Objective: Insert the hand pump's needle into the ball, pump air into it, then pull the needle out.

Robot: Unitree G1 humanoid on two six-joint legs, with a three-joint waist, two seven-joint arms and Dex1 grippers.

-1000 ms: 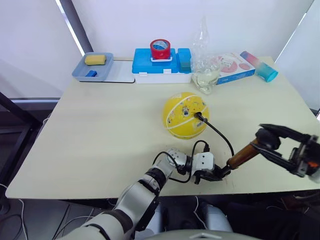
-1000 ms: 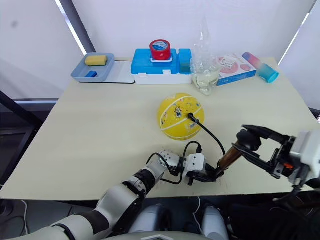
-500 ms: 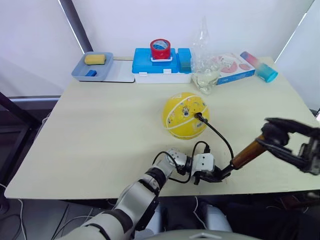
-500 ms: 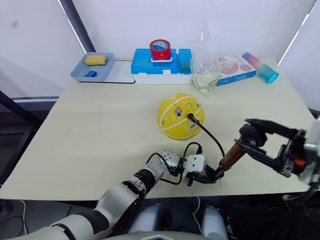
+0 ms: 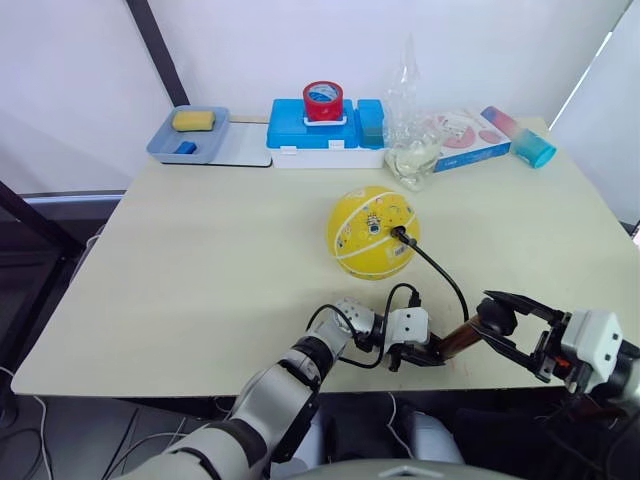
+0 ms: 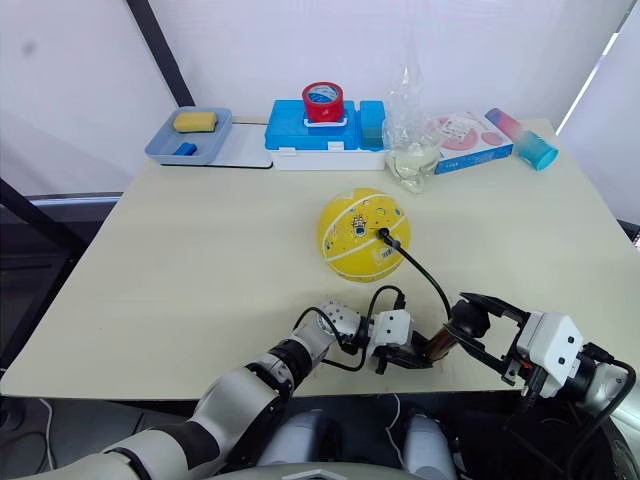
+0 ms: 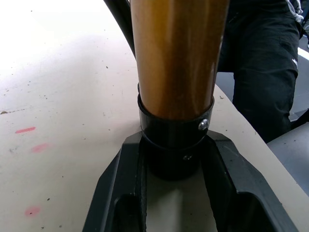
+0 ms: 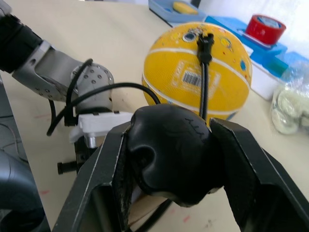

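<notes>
The yellow ball (image 5: 371, 231) rests round near the middle of the table. The needle's black fitting (image 5: 397, 234) sits in the ball's top, the pin hidden inside, and a thin black hose (image 5: 443, 270) runs from it to the hand pump (image 5: 458, 337). That gold-bronze tube lies tilted by the table's front edge. My left gripper (image 5: 425, 350) is shut on the pump's black lower cap (image 7: 174, 145). My right gripper (image 5: 500, 318) is shut on the black T-handle (image 8: 169, 150), pressed close to the tube so only a short stretch of it shows.
Along the back stand a grey tray (image 5: 160, 148) with a yellow sponge, a blue box (image 5: 290, 135) topped by a red tape roll (image 5: 323, 100), a clear plastic bag (image 5: 410, 150), a printed carton (image 5: 465, 135) and a pink-blue bottle (image 5: 518, 135). The table's front edge (image 5: 200, 385) lies right under both grippers.
My right gripper has pushed the T-handle down and left toward my left gripper, shortening the visible tube. The ball, hose and left gripper have stayed put.
</notes>
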